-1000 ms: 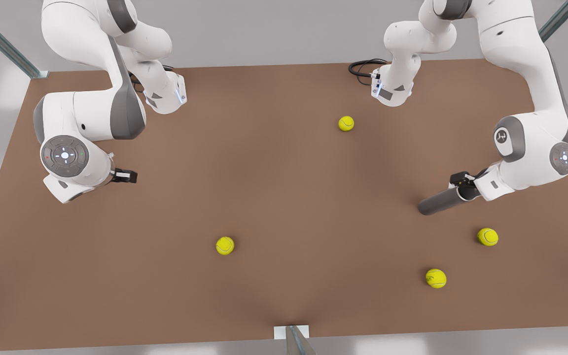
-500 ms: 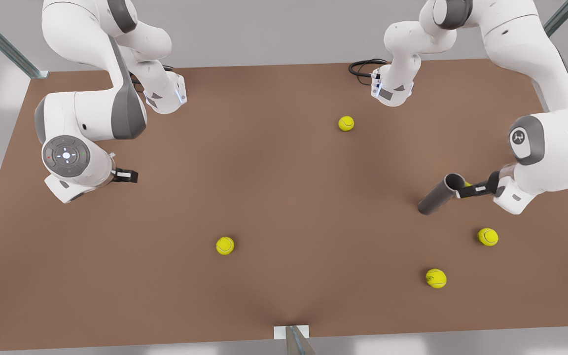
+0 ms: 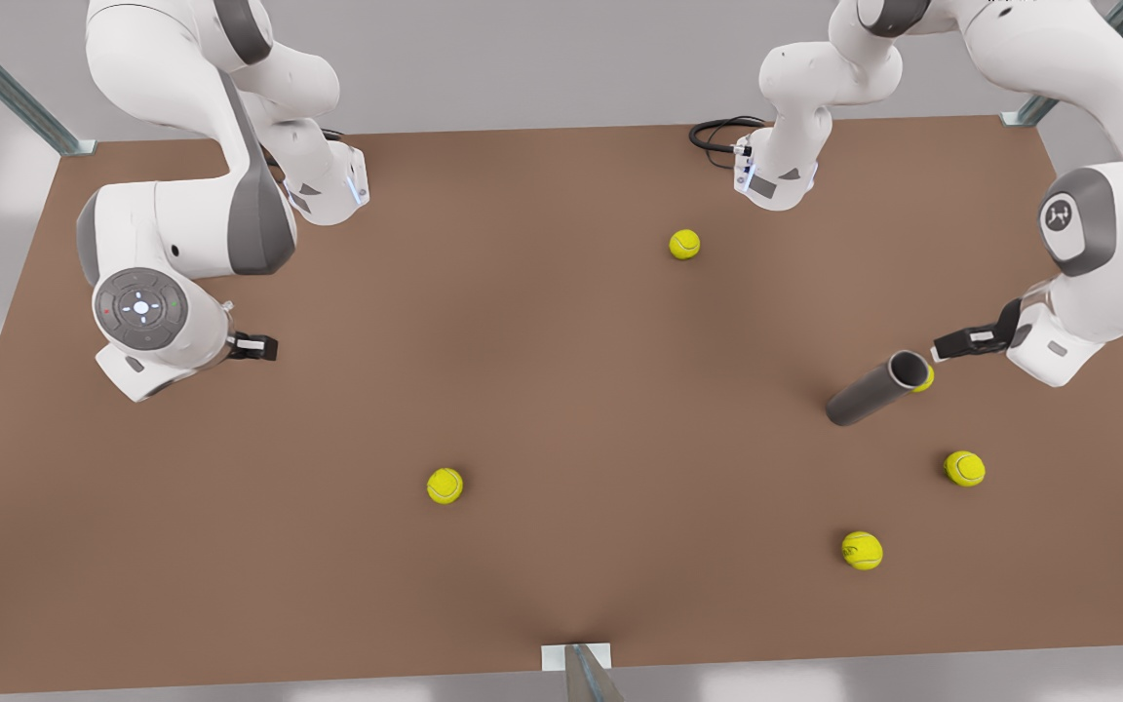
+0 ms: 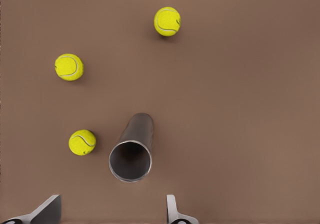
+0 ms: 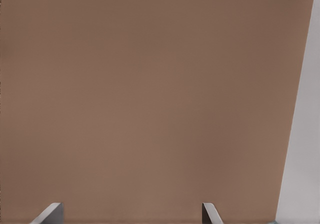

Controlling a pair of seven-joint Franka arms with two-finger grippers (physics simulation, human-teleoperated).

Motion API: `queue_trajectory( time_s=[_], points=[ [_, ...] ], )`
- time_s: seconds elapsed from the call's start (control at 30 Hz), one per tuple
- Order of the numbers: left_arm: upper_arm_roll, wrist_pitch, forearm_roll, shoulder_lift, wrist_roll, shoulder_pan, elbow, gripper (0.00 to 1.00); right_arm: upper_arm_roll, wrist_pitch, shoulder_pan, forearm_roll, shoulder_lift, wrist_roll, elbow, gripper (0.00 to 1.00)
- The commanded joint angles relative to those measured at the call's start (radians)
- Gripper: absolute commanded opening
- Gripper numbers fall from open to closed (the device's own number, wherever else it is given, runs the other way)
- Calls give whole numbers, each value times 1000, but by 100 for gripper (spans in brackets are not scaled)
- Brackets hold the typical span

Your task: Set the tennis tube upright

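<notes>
I had the left gripper (image 3: pixel 948 346) spread and empty just beside the slim grey metallic tennis tube's (image 3: pixel 871 390) dark mouth, tube standing upright; best stay clear of it; right gripper (image 3: pixel 259 346) waited, spread.

tennis ball (image 3: pixel 925 378) crowding tennis tube (image 3: pixel 869 390) mouth, table (image 3: pixel 561 390) centre open

Tennis tube (image 3: pixel 871 389) — slim grey metallic-looking cylinder, hollow, one dark round mouth (image 4: pixel 130 160) open. Pose: upright, its mouth end raised off the brown table (image 3: pixel 561 409) — closed end down. Location: toward the front view's right side.
</notes>
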State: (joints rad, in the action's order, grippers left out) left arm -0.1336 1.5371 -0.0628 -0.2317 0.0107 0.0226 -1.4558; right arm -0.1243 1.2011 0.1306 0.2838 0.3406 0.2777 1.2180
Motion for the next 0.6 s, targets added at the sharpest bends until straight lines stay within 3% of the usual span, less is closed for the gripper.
queue_trajectory(
  time_s=[0.0, 0.3, 0.37, 0.57],
  points=[
    [0, 0, 8, 0, 0, 0, 0, 100, 0, 0, 0, 0, 0, 0, 0, 100],
    [0, -14, 8, 0, 0, 0, 0, 100, -2, 5, 4, -9, 0, 14, -11, 100],
    [0, -14, 8, 0, 0, 0, 0, 100, -2, 5, 82, -21, 3, 115, -9, 100],
    [0, -14, 8, 0, 0, 0, 0, 100, 3, 57, 58, -268, 3, 89, -44, 100]
  ],
)
